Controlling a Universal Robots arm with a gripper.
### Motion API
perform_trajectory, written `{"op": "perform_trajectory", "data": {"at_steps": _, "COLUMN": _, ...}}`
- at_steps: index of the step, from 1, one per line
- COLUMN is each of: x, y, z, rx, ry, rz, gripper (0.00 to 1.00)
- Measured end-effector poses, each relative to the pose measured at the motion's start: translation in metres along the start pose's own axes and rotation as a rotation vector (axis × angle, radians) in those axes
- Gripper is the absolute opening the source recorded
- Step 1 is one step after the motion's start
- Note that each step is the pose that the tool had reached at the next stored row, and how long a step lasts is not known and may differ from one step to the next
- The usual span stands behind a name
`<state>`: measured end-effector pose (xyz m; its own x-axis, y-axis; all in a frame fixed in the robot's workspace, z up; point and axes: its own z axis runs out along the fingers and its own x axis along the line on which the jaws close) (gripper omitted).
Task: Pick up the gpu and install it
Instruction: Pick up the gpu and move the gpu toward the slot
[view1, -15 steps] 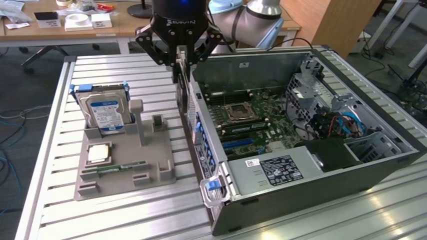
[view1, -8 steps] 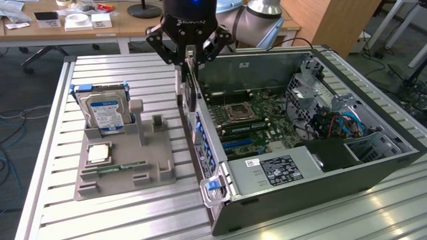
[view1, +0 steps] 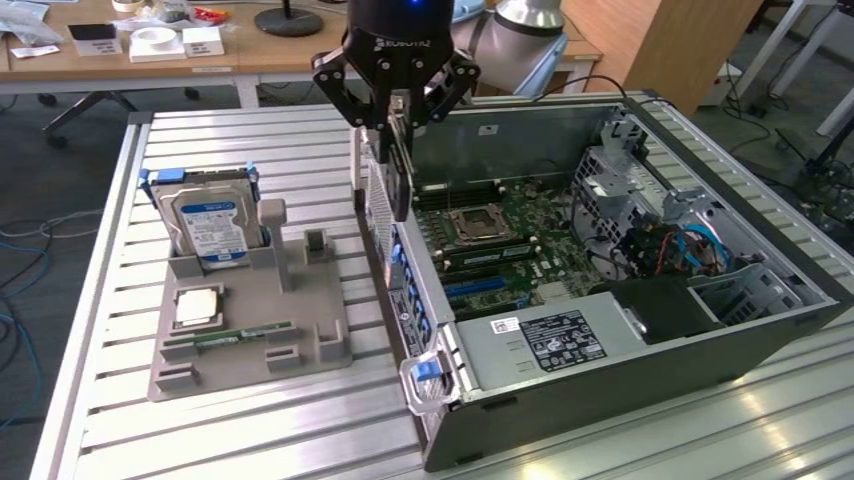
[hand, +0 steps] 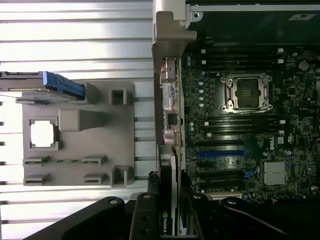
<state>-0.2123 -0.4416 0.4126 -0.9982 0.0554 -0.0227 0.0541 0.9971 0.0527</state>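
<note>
My gripper (view1: 395, 118) hangs over the rear wall of the open computer case (view1: 747, 330) and is shut on the gpu (view1: 386, 185). The gpu is a thin dark card held on edge, and it reaches down from the fingers alongside the case's rear panel. The wrist view looks along the gpu (hand: 168, 172) edge-on, with an NVIDIA label near the gripper (hand: 169, 207) and black fingers (hand: 144, 215) on either side. The card sits above the case's rear edge, beside the motherboard (hand: 250, 125). A blue expansion slot (hand: 220, 154) lies just inside the case from it.
A grey parts holder (view1: 247, 330) on the slatted metal table (view1: 214, 440) carries an upright hard drive (view1: 211, 225), a processor chip (view1: 198, 307) and a green memory stick (view1: 247, 333). In the case are the processor socket (view1: 477, 226), a drive cage (view1: 627, 200) and a power supply (view1: 561, 340).
</note>
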Motion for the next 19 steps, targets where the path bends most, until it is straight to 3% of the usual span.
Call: {"op": "perform_trajectory", "data": {"at_steps": 19, "x": -0.038, "y": 0.0021, "z": 0.0010, "rx": -0.0008, "ry": 0.0001, "rz": 0.000, "gripper": 0.27}}
